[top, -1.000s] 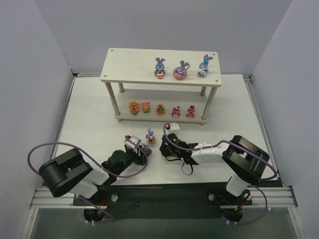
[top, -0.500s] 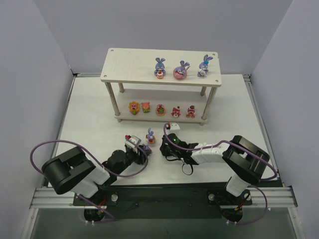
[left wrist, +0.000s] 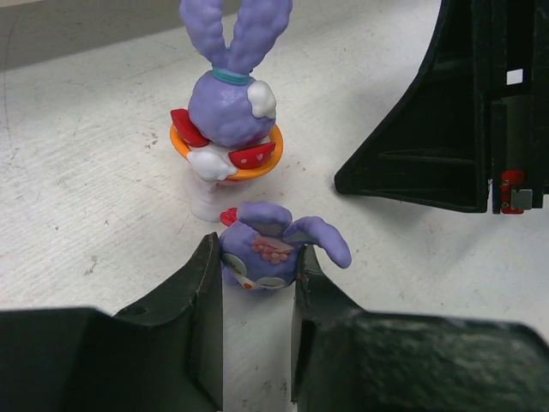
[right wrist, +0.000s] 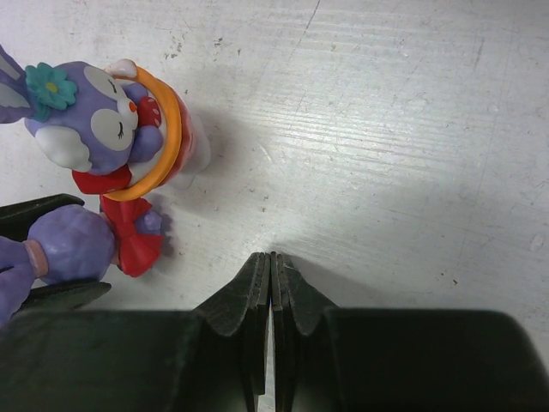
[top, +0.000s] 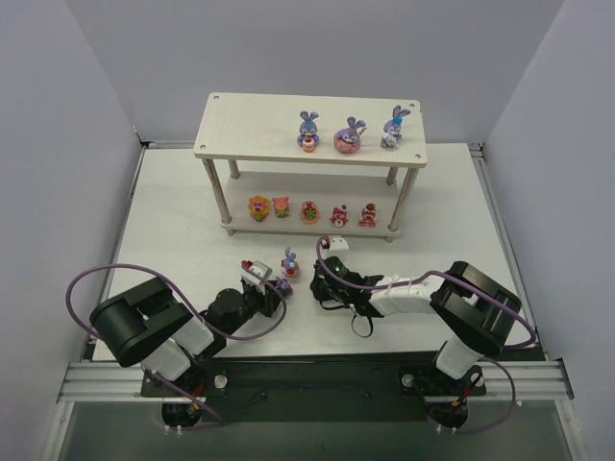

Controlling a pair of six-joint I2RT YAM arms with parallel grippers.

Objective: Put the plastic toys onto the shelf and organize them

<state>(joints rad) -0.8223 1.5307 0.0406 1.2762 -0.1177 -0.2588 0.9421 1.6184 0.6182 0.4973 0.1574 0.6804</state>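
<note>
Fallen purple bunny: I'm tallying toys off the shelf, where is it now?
Left wrist view, centre: the fallen purple bunny lies on the table, clamped in the left gripper, right beside the upright bunny in the orange cup.

Bright even light, soft shadows

Ten plastic toys are showing in all. Five are purple bunnies: one lying bunny (left wrist: 266,256) is sitting between the left gripper's (left wrist: 257,262) fingers (left wrist: 202,296), one upright bunny (left wrist: 227,112) is standing just beyond those fingertips, and three top-tier bunnies (top: 348,137) are standing far ahead on the one shelf (top: 250,139). Five round toys (top: 309,211) are lining its lower tier. Two grippers are showing, the right gripper (right wrist: 272,262) included, each carrying two fingers.
</note>
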